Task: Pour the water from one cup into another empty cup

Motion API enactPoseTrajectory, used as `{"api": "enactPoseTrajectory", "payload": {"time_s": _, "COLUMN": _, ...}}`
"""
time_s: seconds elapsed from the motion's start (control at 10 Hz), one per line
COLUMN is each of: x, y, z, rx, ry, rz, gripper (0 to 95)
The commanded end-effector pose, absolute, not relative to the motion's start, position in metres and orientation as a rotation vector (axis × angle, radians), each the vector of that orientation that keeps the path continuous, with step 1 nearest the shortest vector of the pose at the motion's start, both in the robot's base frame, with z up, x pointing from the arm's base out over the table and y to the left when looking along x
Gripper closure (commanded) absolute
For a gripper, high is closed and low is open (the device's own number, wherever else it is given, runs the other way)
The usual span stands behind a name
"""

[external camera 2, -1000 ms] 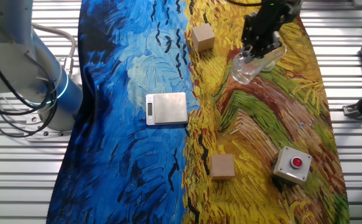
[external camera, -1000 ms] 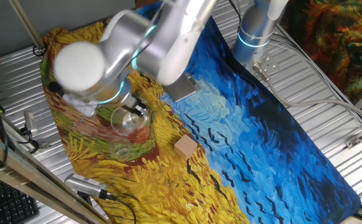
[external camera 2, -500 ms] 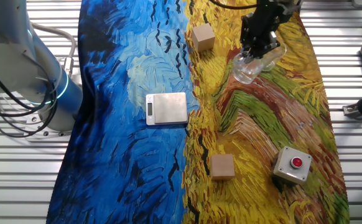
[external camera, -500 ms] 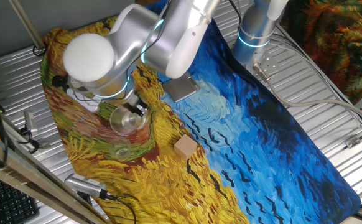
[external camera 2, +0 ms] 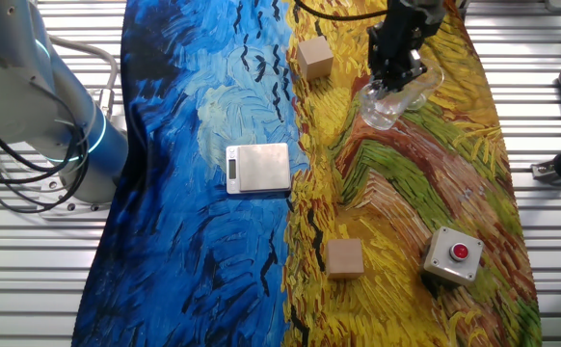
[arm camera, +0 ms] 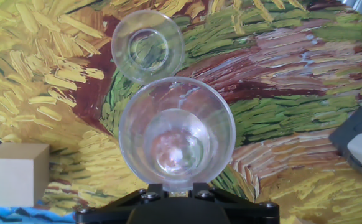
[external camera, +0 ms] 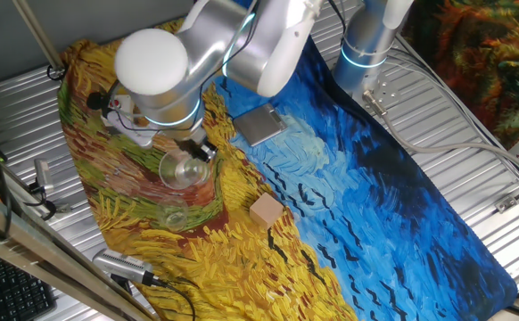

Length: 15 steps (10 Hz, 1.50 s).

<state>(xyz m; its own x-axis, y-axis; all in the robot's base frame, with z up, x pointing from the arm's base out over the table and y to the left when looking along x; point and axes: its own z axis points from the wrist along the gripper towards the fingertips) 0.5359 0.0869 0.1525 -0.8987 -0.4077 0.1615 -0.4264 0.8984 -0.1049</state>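
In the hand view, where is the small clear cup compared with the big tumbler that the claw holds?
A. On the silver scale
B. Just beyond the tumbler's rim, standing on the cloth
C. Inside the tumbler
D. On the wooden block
B: the small clear cup stands on the cloth just past the big tumbler, whose rim overlaps its edge in this view.

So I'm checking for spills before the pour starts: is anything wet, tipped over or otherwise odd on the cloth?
Nothing stands out. The larger clear tumbler is held at its rim by the gripper, and the smaller clear cup stands upright just beyond its rim. No puddle or wet patch shows on the painted cloth around them.
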Motion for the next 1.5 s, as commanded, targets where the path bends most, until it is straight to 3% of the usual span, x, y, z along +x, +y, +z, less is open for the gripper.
{"api": "enactPoseTrajectory", "payload": {"time_s": 0.1, "x": 0.533, "y": 0.085, "z": 0.153, "rx": 0.654, "ry": -2.972, "rz": 0.210, "gripper": 95.0}}
{"api": "enactPoseTrajectory", "payload": {"time_s": 1.5, "x": 0.522, "y": 0.077, "z": 0.144, "rx": 0.675, "ry": -3.145, "rz": 0.233, "gripper": 95.0}}
